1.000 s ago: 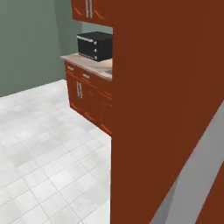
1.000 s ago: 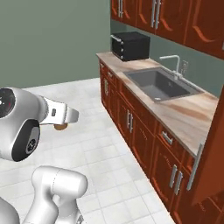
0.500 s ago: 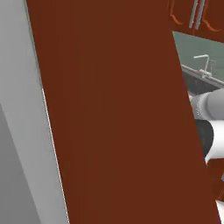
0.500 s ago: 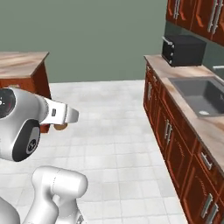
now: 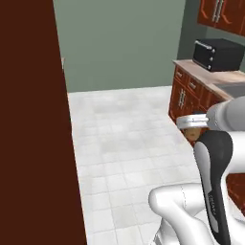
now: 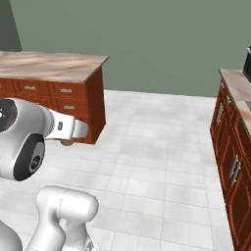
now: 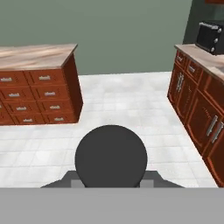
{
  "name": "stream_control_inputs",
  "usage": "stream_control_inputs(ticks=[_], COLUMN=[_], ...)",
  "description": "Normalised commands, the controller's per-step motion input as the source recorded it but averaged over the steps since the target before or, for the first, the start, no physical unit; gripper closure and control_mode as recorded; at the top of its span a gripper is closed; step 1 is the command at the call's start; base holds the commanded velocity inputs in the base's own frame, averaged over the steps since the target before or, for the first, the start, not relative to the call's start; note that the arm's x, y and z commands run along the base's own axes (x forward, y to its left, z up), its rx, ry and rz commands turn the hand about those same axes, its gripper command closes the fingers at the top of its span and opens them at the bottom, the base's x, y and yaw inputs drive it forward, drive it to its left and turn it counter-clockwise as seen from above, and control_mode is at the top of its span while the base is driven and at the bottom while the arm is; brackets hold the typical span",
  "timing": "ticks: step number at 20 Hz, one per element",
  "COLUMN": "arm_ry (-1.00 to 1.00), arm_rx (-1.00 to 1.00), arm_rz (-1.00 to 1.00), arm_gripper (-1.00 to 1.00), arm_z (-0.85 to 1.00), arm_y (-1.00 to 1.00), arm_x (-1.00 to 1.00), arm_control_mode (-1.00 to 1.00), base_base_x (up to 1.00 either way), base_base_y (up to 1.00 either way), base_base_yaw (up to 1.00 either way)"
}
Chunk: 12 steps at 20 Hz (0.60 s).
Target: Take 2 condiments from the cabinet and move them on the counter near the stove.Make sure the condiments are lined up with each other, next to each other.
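My gripper (image 7: pixel 111 180) is shut on a condiment bottle whose round black cap (image 7: pixel 111 159) covers the lower middle of the hand view. From the base views the bottle's light-brown body (image 5: pixel 194 133) (image 6: pixel 66 142) hangs under the white hand, held high over the tiled floor. A beige marble counter (image 6: pixel 54 65) (image 7: pixel 37 55) tops an island of red-brown drawers at the left. Another stretch of counter (image 5: pixel 214 74) runs along the right wall. Red-brown cabinet doors (image 5: pixel 222 14) with silver bar handles hang above it. The stove is out of view.
A black microwave (image 5: pixel 217 53) (image 7: pixel 209 37) stands on the right counter. A tall red-brown wooden panel (image 5: pixel 33 124) stands very close at the left of the left base view. White tiled floor (image 6: pixel 157 147) lies between the island and the right-hand fronts (image 6: pixel 233 166).
The whole picture has swung sideways because the base has turned: the sink counter slid off to the right and the island came into view. The hand keeps its grip on the bottle.
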Motion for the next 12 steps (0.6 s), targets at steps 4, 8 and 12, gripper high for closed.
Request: stream_control_inputs(ticks=[4, 8, 12], arm_ry=[0.00, 0.00, 0.00], arm_rx=[0.00, 0.00, 0.00], arm_rz=[0.00, 0.00, 0.00], arm_gripper=[1.00, 1.00, 1.00], arm_z=[0.00, 0.00, 0.00], arm_y=[0.00, 0.00, 0.00], arm_x=[0.00, 0.00, 0.00], arm_control_mode=[1.00, 1.00, 1.00], base_base_x=[0.00, 0.00, 0.17], base_base_y=[0.32, 0.32, 0.15], base_base_yaw=[0.52, 0.50, 0.48])
